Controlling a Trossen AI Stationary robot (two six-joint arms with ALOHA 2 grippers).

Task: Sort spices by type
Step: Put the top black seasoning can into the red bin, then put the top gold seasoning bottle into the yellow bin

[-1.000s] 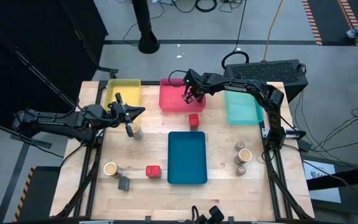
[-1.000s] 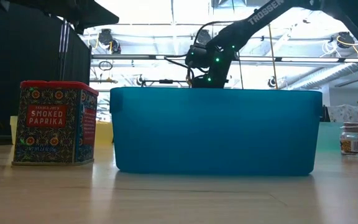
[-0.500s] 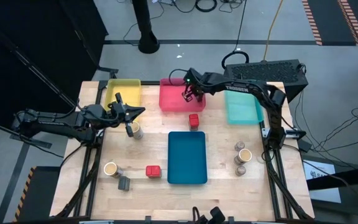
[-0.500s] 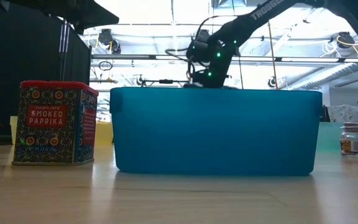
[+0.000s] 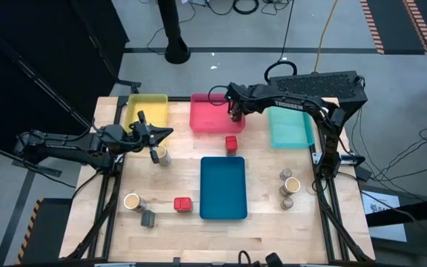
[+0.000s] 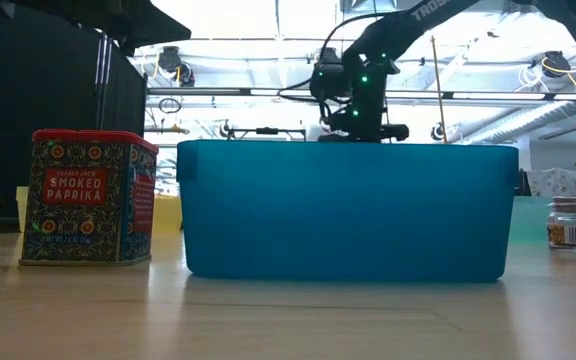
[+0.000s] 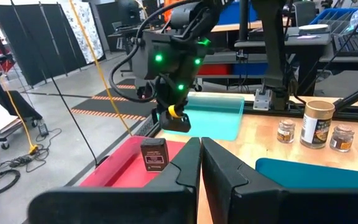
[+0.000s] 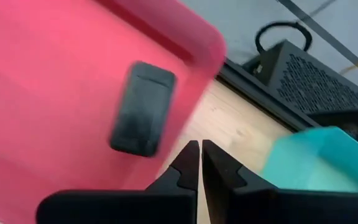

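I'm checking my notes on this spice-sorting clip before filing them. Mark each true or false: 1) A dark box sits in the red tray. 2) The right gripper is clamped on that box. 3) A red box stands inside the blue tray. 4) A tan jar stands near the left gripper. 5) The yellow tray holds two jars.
1) True: the dark box sits in the red tray.
2) False: the right gripper is shut but empty, hanging above the box.
3) False: the red box stands on the table between the red tray and the blue tray.
4) True: the tan jar is beside the left gripper.
5) False: the yellow tray shows no jars.
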